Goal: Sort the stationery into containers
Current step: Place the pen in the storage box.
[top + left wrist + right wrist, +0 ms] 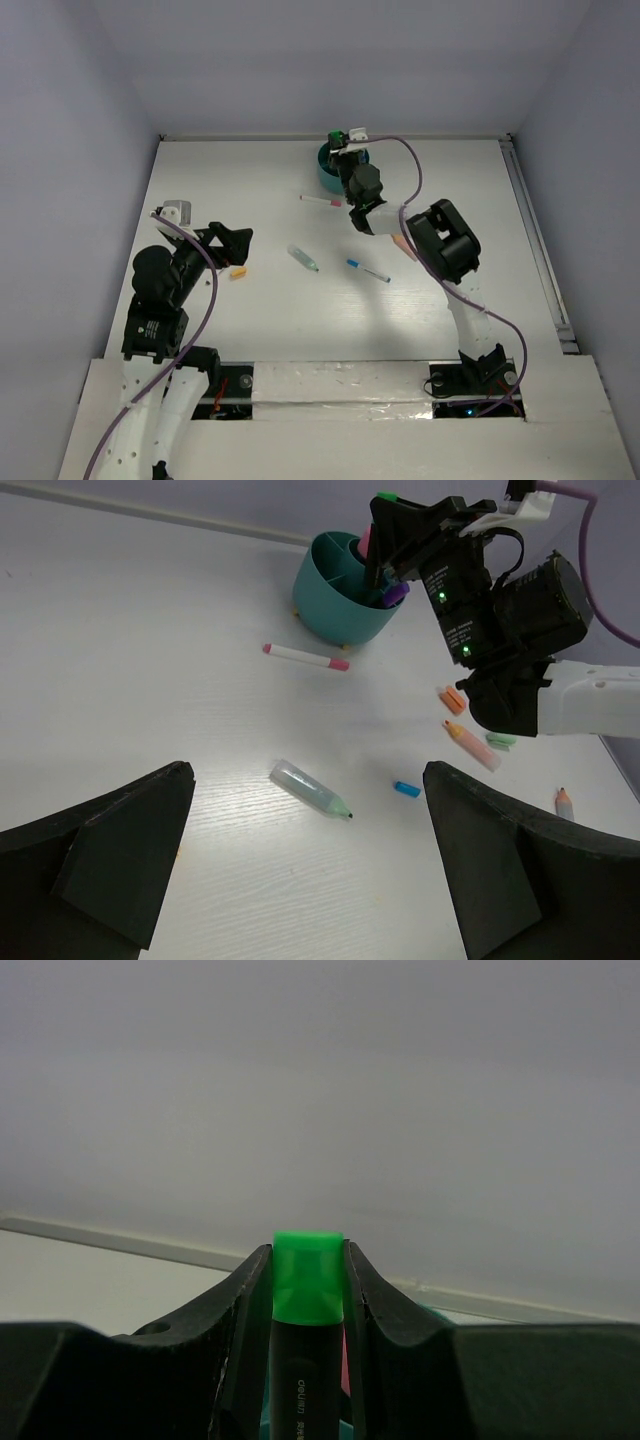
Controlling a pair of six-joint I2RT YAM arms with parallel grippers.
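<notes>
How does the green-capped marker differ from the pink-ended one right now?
The green-capped marker stands upright, clamped in the right gripper over the cup; the pink-ended marker lies flat on the table beside the cup, untouched. The green-capped one's body is dark, the pink-ended one's white. Both are slim markers.

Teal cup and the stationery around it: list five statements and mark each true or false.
1. The right tool is shut on a green-capped marker. True.
2. The left tool holds the pink-capped marker. False: the left tool is open and empty, and that marker lies on the table beside the teal cup.
3. The green-capped marker is held upright over the teal cup. True.
4. The teal cup is empty. False: a purple-capped marker already shows inside it.
5. The blue-capped pen stands in the teal cup. False: it lies on the table, away from the cup.
</notes>
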